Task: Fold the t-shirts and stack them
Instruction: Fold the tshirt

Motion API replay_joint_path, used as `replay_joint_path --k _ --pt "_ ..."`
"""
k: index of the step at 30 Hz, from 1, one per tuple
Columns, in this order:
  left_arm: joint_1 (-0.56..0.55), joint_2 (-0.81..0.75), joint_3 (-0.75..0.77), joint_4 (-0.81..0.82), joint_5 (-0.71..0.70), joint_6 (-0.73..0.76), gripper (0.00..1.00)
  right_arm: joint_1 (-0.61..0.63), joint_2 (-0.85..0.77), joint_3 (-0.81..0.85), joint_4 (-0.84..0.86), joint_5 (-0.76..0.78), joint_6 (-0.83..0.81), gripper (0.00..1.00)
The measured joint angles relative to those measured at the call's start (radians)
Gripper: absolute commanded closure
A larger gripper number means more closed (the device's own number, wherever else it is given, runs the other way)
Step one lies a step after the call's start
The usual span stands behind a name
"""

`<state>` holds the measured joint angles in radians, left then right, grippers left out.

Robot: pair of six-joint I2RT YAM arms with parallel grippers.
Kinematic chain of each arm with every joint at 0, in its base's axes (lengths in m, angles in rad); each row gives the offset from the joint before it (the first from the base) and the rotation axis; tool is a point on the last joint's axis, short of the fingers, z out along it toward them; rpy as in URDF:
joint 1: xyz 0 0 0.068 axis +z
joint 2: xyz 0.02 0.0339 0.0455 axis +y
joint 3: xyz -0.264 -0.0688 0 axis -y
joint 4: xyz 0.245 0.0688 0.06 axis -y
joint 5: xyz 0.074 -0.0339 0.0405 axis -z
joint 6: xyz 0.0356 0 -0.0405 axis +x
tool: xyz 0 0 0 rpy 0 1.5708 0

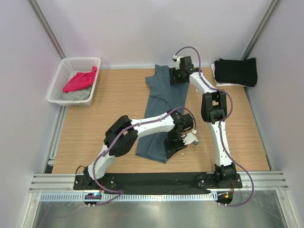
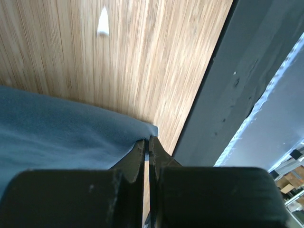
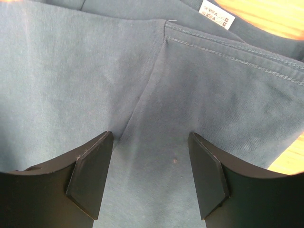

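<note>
From above, the blue shirt [image 1: 164,97] lies on the table [image 1: 104,109] as one long strip. It runs from the far side down toward the near edge. The left claw [image 1: 174,146] is at the near end of the strip, on its right side. The right claw [image 1: 178,75] is at the far end. So each claw is at one end, and the long way of the shirt goes from one claw to the other. The black shirt [image 1: 236,71] sits folded in the far right corner, well apart. The pink shirt [image 1: 80,80] and the grey shirt [image 1: 78,95] are in the basket [image 1: 80,59] at the far left.

In the left wrist view, the left claw [image 2: 147,147] is closed. It pinches a corner of the blue shirt [image 2: 57,128]. The rest of the shirt spreads away to the left, and the bare table [image 2: 142,57] lies ahead.

In the right wrist view, the right claw [image 3: 151,175] is spread wide. The blue shirt [image 3: 95,71] fills the space under it and between its fingers, but they do not squeeze it. A seam and a small white label [image 3: 216,14] lie just ahead.

I think the next move is to pull the near end a little straighter, then let it go. The left claw already has that end.
</note>
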<state>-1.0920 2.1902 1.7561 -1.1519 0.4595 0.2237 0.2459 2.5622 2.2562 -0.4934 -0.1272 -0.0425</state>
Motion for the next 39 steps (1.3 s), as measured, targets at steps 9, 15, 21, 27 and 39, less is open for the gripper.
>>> replay_joint_path --k 9,15,21,27,39 --pt "-0.011 0.161 0.249 -0.061 0.014 -0.001 1.00 -0.001 0.029 0.042 0.014 -0.036 0.012 0.29" --pt "-0.012 0.212 0.333 -0.084 0.018 0.000 1.00 -0.004 0.036 0.050 0.021 -0.055 0.017 0.28" --pt "-0.014 0.225 0.355 -0.100 0.023 -0.009 0.72 -0.012 0.037 0.052 0.022 -0.072 0.022 0.28" --pt "-0.031 0.221 0.361 -0.099 -0.004 -0.004 0.37 -0.022 0.017 0.031 0.014 -0.061 0.022 0.26" --pt "-0.061 -0.206 0.262 0.025 -0.160 -0.058 0.00 -0.084 -0.651 -0.449 -0.084 0.057 0.053 0.26"
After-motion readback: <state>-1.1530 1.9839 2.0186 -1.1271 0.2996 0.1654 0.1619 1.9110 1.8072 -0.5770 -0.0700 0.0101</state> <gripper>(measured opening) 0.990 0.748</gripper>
